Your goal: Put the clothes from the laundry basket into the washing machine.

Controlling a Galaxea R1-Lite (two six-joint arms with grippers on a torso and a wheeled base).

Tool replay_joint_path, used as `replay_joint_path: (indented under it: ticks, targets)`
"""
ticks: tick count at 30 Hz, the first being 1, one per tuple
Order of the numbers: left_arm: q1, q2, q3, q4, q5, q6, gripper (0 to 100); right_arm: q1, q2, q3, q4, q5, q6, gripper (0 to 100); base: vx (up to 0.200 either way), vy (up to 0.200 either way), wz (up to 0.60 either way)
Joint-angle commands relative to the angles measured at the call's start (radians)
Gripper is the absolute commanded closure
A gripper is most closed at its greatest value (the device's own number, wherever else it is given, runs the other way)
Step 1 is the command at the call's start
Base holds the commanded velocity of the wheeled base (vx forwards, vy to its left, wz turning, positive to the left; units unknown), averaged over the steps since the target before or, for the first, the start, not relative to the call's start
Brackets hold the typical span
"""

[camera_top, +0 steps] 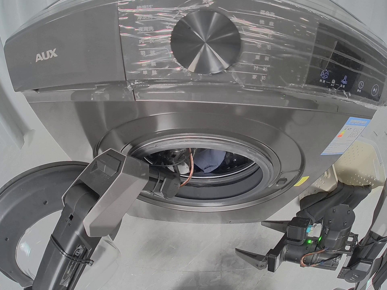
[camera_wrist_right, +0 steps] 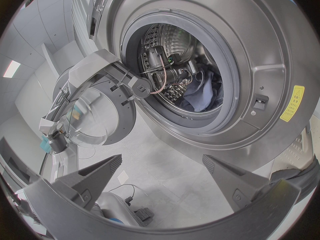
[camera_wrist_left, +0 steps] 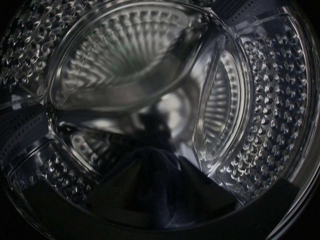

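The grey washing machine point(camera_top: 225, 113) stands with its round door point(camera_top: 24, 206) swung open to the left. My left arm reaches through the opening into the drum point(camera_wrist_right: 166, 40). There my left gripper point(camera_wrist_right: 196, 72) is opening over a dark blue garment point(camera_wrist_right: 200, 92), which lies on the drum floor. From the left wrist the fingers stand apart over that garment point(camera_wrist_left: 160, 190) in front of the dimpled drum wall point(camera_wrist_left: 276, 94). My right gripper point(camera_top: 250, 237) hangs open and empty, low in front of the machine, beside the cream laundry basket point(camera_top: 358, 170) holding dark clothes point(camera_top: 326, 200).
The open door point(camera_wrist_right: 100, 117) sticks out beside my left arm. Pale floor tiles point(camera_wrist_right: 173, 180) lie in front of the machine. The basket point(camera_wrist_right: 296, 150) stands tight against the machine's right front corner. A cable and plug point(camera_wrist_right: 133, 197) lie on the floor.
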Motion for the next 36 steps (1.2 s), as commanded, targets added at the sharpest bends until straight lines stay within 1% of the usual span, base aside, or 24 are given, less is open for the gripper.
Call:
replay_joint_path:
  ticks: [1,4,5,6,8,9,10,12,13,14,15,16,17,18,24,25,27,29,30,31,32,33,35,36]
  targets:
    - [-0.028,-0.038,0.12,0.008,0.0,-0.012,0,-0.003,0.0,0.001,0.0,0.0,-0.001,0,0.0,0.0,0.0]
    - [-0.056,-0.11,0.272,0.024,-0.011,-0.019,0,-0.006,0.0,0.003,0.0,0.002,-0.001,0,0.0,0.0,0.0]
    - [-0.059,-0.116,0.289,0.025,-0.014,-0.019,0,-0.006,0.0,0.003,0.0,0.002,-0.001,0,0.0,0.0,0.0]
    - [-0.08,-0.164,0.395,0.031,-0.019,-0.018,0,-0.007,0.0,0.004,0.0,0.002,-0.001,0,0.0,0.0,0.0]
    - [-0.102,-0.214,0.507,0.03,-0.02,-0.013,0,-0.009,0.0,0.008,0.002,0.0,-0.001,0,0.0,0.0,0.0]
    - [-0.106,-0.224,0.522,0.03,-0.02,-0.013,0,-0.009,0.0,0.009,0.003,0.0,-0.001,0,0.0,0.0,0.0]
    - [-0.123,-0.265,0.6,0.025,-0.025,-0.009,0,-0.012,-0.001,0.012,0.006,0.0,0.001,0,0.0,0.0,0.0]
    - [-0.134,-0.303,0.666,0.027,-0.034,-0.003,0,-0.012,-0.004,0.017,0.008,0.0,0.001,0,0.0,0.0,0.0]
    - [-0.156,-0.357,0.757,0.018,-0.052,0.01,0,-0.014,-0.007,0.026,0.005,0.0,0.001,0,0.0,0.0,0.0]
    - [-0.169,-0.389,0.809,0.015,-0.066,0.016,0,-0.014,-0.009,0.032,0.005,0.0,0.001,0,0.0,0.0,0.0]
    - [-0.177,-0.406,0.835,0.011,-0.074,0.016,0,-0.015,-0.011,0.035,0.003,0.0,0.001,0,0.0,0.0,0.0]
    - [-0.206,-0.46,0.922,0.001,-0.097,0.016,0,-0.015,-0.015,0.044,0.0,0.0,0.001,0,0.0,0.0,0.0]
    - [-0.215,-0.475,0.947,-0.004,-0.103,0.016,0,-0.017,-0.017,0.047,-0.001,0.0,0.001,0,0.0,0.0,0.0]
    - [-0.246,-0.524,1.031,-0.028,-0.118,0.014,0,-0.018,-0.027,0.055,0.003,0.0,0.002,0,0.0,0.0,0.0]
    - [-0.361,-0.661,1.32,-0.189,-0.14,0.007,0,-0.018,-0.07,0.057,0.009,-0.003,0.005,0,0.0,0.0,0.0]
    - [-0.363,-0.664,1.327,-0.194,-0.14,0.007,0,-0.018,-0.072,0.057,0.011,-0.003,0.005,0,0.0,0.0,0.0]
    - [-0.387,-0.71,1.442,-0.298,-0.14,0.007,0,-0.02,-0.096,0.057,0.012,-0.007,0.008,0,0.0,0.0,0.0]
    - [-0.39,-0.727,1.516,-0.372,-0.137,0.011,0,-0.023,-0.129,0.057,0.012,-0.011,0.008,0,0.0,0.0,0.0]
    - [-0.392,-0.731,1.551,-0.415,-0.126,0.01,0,-0.027,-0.149,0.057,0.012,-0.011,0.008,0,0.0,0.0,0.0]
    - [-0.392,-0.734,1.568,-0.435,-0.124,0.01,0,-0.032,-0.158,0.057,0.014,-0.012,0.008,0,0.0,0.0,0.0]
    - [-0.393,-0.742,1.619,-0.49,-0.114,0.016,0,-0.041,-0.182,0.057,0.014,-0.014,0.008,0,0.0,0.0,0.0]
    - [-0.398,-0.762,1.665,-0.519,-0.091,0.024,0,-0.054,-0.215,0.057,0.015,-0.02,0.008,0,0.0,0.0,0.0]
    - [-0.401,-0.823,1.709,-0.509,-0.04,0.036,0,-0.075,-0.257,0.057,0.017,-0.041,0.007,0,0.0,0.0,0.0]
    - [-0.401,-0.857,1.726,-0.507,-0.015,0.034,0,-0.09,-0.277,0.057,0.019,-0.055,0.007,0,0.0,0.0,0.0]
